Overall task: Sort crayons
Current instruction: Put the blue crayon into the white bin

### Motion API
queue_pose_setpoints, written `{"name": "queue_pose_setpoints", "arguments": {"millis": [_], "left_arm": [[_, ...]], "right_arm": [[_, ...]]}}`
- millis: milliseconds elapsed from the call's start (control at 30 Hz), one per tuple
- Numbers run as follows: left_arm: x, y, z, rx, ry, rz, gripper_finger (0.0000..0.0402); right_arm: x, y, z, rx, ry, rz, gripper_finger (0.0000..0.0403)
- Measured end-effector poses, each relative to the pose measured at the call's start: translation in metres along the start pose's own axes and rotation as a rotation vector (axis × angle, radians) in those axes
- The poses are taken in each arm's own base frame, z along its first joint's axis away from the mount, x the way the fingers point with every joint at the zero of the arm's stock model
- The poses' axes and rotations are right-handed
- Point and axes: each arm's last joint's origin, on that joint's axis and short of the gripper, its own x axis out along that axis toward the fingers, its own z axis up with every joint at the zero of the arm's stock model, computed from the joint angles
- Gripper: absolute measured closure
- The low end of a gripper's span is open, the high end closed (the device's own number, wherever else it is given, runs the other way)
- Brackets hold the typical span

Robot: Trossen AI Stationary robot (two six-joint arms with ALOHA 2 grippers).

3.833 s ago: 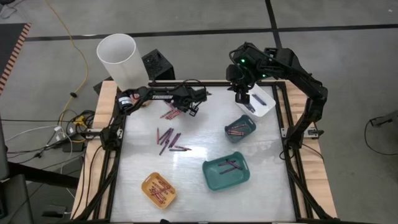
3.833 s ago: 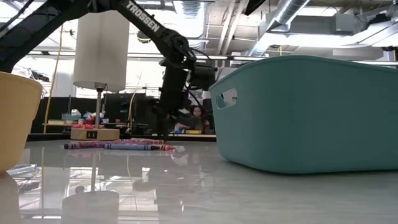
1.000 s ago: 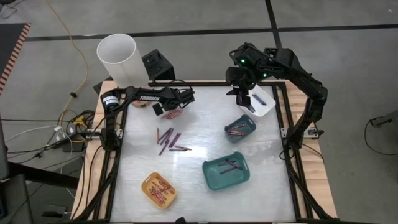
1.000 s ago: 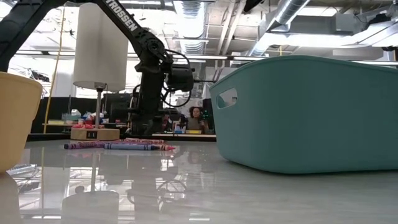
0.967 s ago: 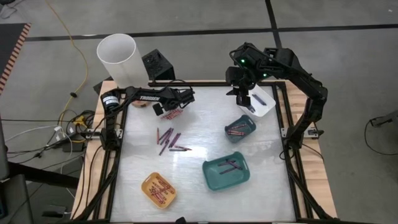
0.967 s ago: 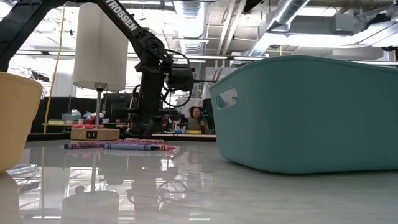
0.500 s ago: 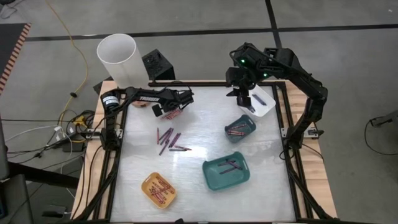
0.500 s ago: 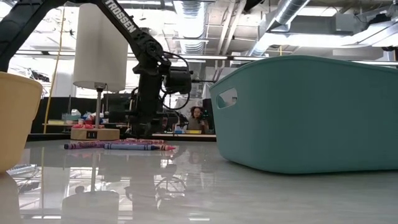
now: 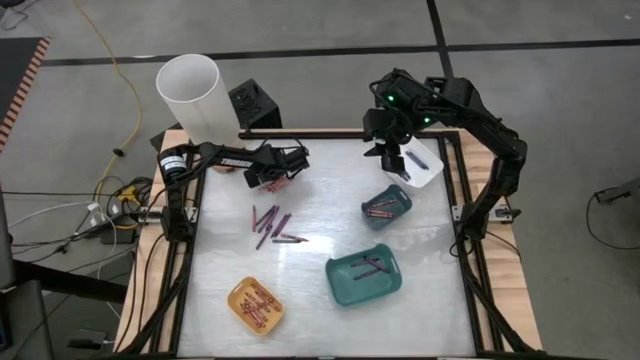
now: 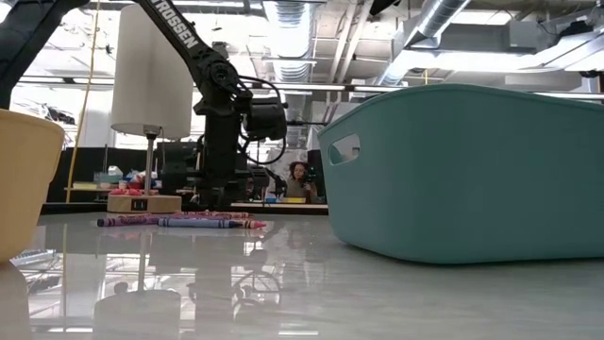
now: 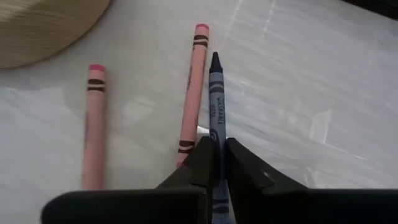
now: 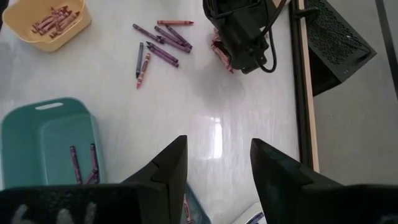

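Left wrist view: left tool [image 11: 217,163] closed on a dark blue-grey wax crayon [image 11: 216,99], fingers pinching the shaft, tip pointing away from the camera. Just beside it, a pink crayon [image 11: 193,87] lying flat on the glossy white tabletop [image 11: 323,93]; a second pink crayon [image 11: 94,124] lying apart on the other side. High view: left tool [image 9: 268,178] low at the far left part of the tabletop, over a small cluster of pink and red crayons [image 9: 278,183]. Loose group of purple and dark crayons [image 9: 270,224] near the middle of the tabletop. Small yellow plastic tray [image 9: 236,294] at the near left, holding reddish crayons. Large teal plastic tray [image 9: 340,285] at the near right, holding a few purple crayons. Small teal tray [image 9: 398,211] farther back, holding pink-red crayons. White tray [image 9: 432,170] at the far right corner, holding dark crayons. Right tool [image 9: 394,158] hanging above the white tray's edge, fingers spread apart, empty per the right wrist view [image 12: 212,163].
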Motion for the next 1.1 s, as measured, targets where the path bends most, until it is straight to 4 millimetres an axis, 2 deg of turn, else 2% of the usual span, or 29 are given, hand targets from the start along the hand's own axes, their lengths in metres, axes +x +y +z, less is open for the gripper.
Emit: {"name": "queue_pose_setpoints", "arguments": {"millis": [233,400,533,700,833,967,1100], "left_arm": [[-0.004,-0.002,-0.004,0.047,-0.003,-0.022,0.0394],[-0.022,-0.008,-0.001,0.053,0.001,-0.127,0.0397],[-0.05,-0.016,0.011,0.084,0.0,-0.284,0.0399],[-0.086,-0.027,0.019,0.192,-0.067,-0.493,0.0399],[-0.121,-0.027,0.024,0.272,-0.123,-0.631,0.0399],[-0.165,-0.024,0.031,0.343,-0.257,-0.796,0.0399],[-0.197,-0.015,0.029,0.412,-0.367,-0.973,0.0399]], "right_arm": [[0.0,0.0,0.001,-0.02,-0.006,-0.002,0.0234],[-0.003,-0.007,0.002,-0.042,-0.051,-0.037,0.0234],[-0.014,-0.018,-0.003,-0.012,-0.091,-0.063,0.0234],[-0.037,-0.024,-0.012,0.013,-0.178,-0.075,0.0234],[-0.056,-0.025,-0.02,0.017,-0.262,-0.016,0.0234],[-0.08,-0.02,-0.031,-0.011,-0.385,0.098,0.0235],[-0.096,-0.014,-0.046,-0.001,-0.438,0.121,0.0244]]}}
